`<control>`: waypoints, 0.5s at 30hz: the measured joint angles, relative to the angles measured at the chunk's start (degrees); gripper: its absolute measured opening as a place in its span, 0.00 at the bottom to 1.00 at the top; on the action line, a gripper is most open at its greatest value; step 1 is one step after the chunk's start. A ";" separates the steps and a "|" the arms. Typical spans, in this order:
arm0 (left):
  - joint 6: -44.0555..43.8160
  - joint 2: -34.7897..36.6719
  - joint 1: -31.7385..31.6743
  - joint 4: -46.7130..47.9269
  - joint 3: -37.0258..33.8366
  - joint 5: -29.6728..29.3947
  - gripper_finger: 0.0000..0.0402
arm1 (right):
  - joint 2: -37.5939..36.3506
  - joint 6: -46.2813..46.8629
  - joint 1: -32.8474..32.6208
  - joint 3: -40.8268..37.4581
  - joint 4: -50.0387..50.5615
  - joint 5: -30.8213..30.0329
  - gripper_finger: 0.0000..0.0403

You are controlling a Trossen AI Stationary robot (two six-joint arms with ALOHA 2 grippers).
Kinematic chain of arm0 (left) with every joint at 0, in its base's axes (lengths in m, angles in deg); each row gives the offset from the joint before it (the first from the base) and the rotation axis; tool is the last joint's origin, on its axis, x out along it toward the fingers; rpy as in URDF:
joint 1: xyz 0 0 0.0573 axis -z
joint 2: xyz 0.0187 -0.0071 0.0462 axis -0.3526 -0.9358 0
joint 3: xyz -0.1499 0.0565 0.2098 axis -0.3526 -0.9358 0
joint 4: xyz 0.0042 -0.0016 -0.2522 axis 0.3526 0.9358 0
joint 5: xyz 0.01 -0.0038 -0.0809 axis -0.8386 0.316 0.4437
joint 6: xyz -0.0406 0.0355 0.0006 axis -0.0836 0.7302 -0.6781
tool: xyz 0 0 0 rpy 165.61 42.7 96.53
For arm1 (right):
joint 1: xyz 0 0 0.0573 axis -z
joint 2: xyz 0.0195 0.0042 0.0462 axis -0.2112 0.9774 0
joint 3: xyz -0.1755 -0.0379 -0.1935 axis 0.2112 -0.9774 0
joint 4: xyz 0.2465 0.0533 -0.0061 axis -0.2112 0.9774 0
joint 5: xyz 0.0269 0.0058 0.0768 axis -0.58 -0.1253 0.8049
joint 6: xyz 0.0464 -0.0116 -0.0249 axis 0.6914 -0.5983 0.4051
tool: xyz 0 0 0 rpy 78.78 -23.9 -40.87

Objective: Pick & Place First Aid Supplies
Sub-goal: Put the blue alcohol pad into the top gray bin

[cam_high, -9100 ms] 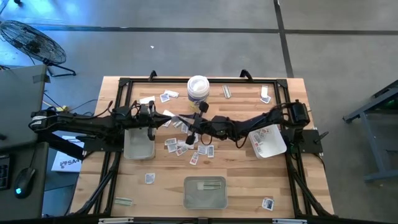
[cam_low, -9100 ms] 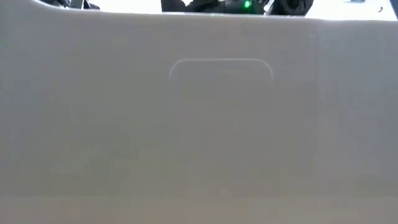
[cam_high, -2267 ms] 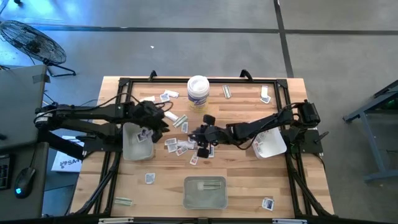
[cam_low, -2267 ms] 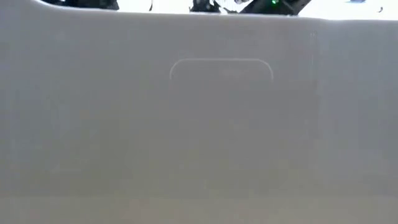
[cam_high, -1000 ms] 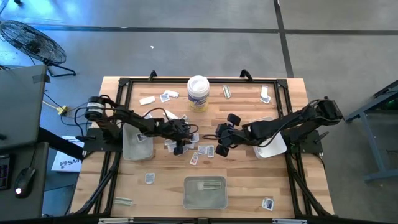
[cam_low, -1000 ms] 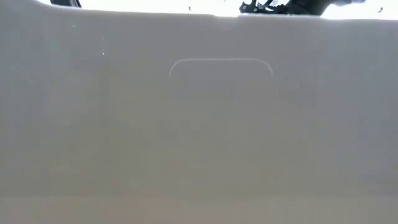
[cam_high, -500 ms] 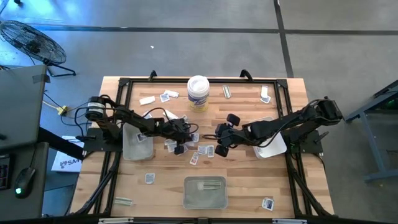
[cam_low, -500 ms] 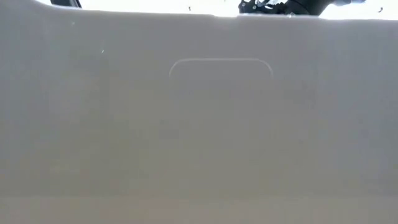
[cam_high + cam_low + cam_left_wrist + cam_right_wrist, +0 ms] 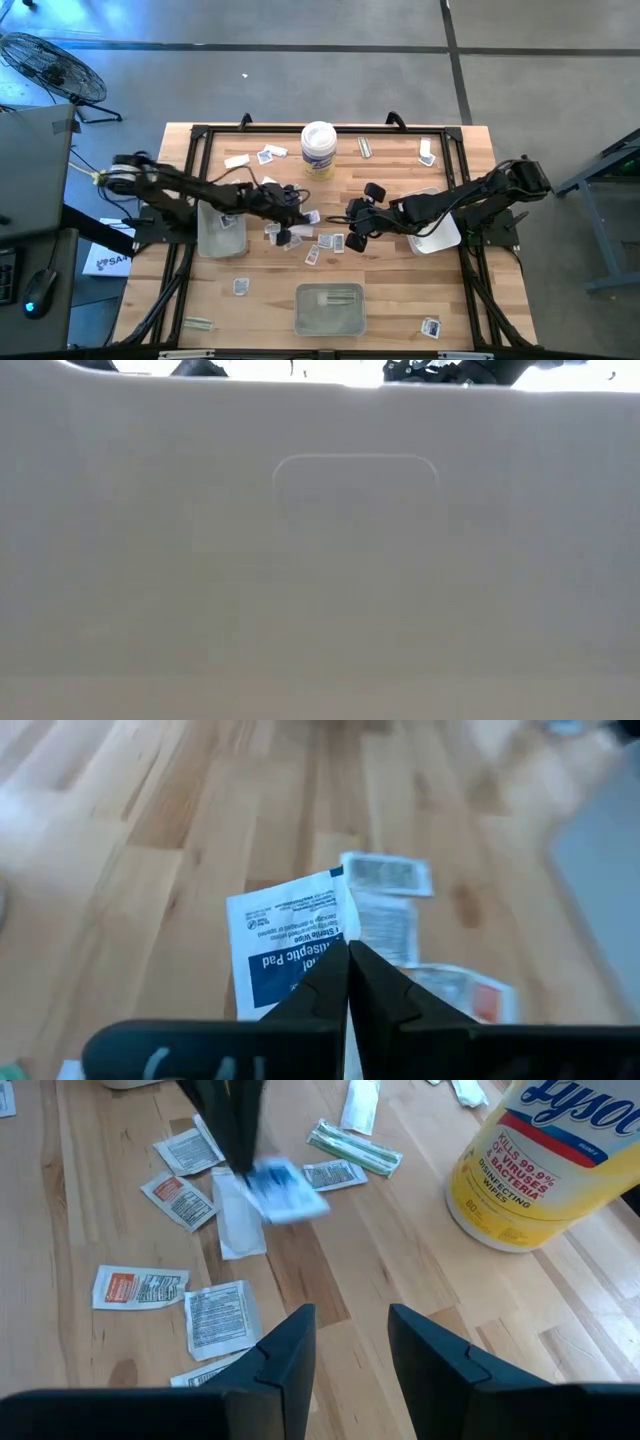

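Wooden slats of the table point(image 9: 390, 300) fill the scene, on a grey concrete floor. I am the robot with two dark arms. My left gripper point(image 9: 347, 982) is pinched shut on one corner of a white packet point(image 9: 290, 948) with a blue band of print; the packet hangs lifted above the loose pile point(image 9: 315, 240) at the table's middle, its flat face toward my wrist camera. My right gripper point(image 9: 350, 1345) waits just beside the pile on the other side, fingers spread and holding nothing. From the left jaws, the left tray point(image 9: 222, 232), a grey translucent rectangle, lies back toward my left shoulder and is the nearest container, so I judge the packet should travel that way. I can make out one packet in that tray. A near tray point(image 9: 329, 308) at the table's front edge holds pale strip wrappers. A white bin point(image 9: 433, 228) sits under my right arm; its contents are hidden. A wipes tub point(image 9: 545, 1155) stands beyond the pile.
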 joint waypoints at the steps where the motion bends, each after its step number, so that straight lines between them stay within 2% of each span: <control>1: 0.00 2.59 0.00 2.84 0.02 0.35 0.00 | 0.00 0.00 0.00 0.00 -0.01 0.02 0.30; 8: -0.94 27.31 0.02 32.43 0.02 -3.03 0.00 | 0.02 0.00 0.02 0.00 -0.05 0.00 0.30; 11: -6.50 37.42 0.02 44.57 0.02 -6.62 0.00 | 0.02 -0.15 0.02 0.00 -0.13 -0.54 0.30; 15: -17.30 47.11 0.02 60.44 0.02 -10.74 0.00 | 0.02 -0.20 0.02 0.00 -0.16 -2.53 0.30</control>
